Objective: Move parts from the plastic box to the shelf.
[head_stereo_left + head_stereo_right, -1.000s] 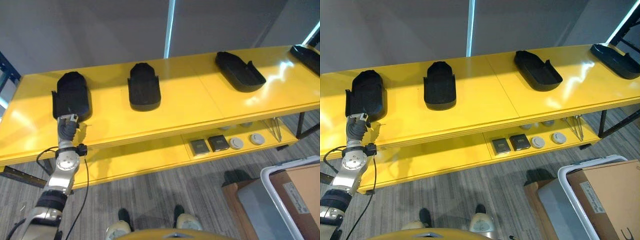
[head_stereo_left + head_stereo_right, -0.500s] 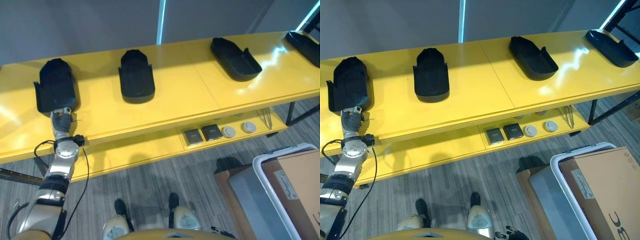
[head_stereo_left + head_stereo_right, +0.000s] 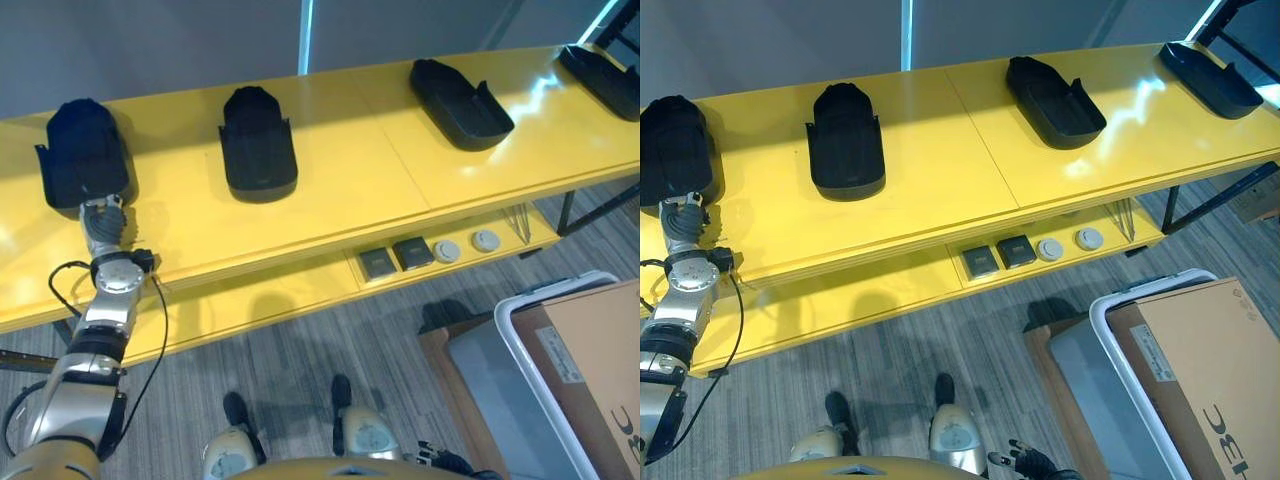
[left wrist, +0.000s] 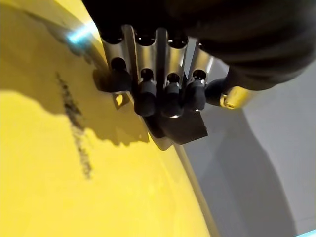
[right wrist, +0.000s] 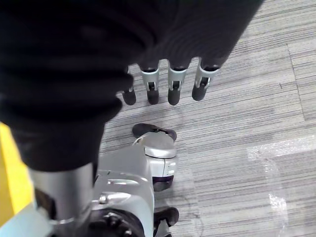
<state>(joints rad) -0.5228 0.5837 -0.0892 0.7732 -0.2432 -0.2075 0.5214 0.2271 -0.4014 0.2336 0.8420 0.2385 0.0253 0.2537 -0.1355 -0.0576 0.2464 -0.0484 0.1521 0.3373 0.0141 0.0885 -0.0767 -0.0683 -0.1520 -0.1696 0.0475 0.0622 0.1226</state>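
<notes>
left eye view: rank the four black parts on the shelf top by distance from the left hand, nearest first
Left hand sits at the shelf's left end.
1. Leftmost black part, right at the fingertips.
2. Second black part, left of centre.
3. Third black part, right of centre.
4. Fourth black part, far right edge.

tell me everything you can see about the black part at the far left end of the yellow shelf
The leftmost black part looks like matte dark moulded plastic, rounded and domed at its far end, with small side flaps towards the far end. It is being set down on the top board of the yellow shelf, lengthwise front to back, apart from the other black parts to its right. The left hand is at its near edge; in the left wrist view its fingers curl against a dark flap of it.
</notes>
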